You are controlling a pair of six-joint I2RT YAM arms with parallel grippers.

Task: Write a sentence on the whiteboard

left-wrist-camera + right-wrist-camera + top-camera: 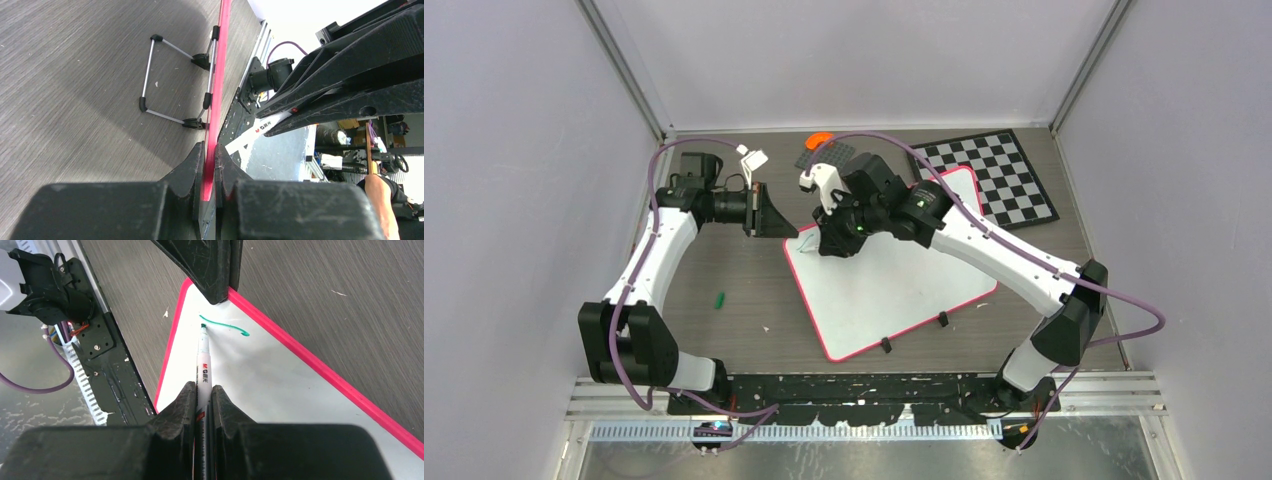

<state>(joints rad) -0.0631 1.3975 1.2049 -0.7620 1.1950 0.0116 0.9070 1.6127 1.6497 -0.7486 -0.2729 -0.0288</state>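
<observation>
The whiteboard is held up off the table, white with a red-pink rim. My left gripper is shut on the board's rim at its far left corner; the rim runs edge-on between the pads. My right gripper is shut on a white marker with a green tip, which touches the board near that corner. One short green stroke of the sentence is on the board; no letters show.
A black-and-white chessboard lies at the back right, partly under the whiteboard. An orange object and a dark grey piece sit at the back. A small green cap lies left of the board. The board's wire stand shows underneath.
</observation>
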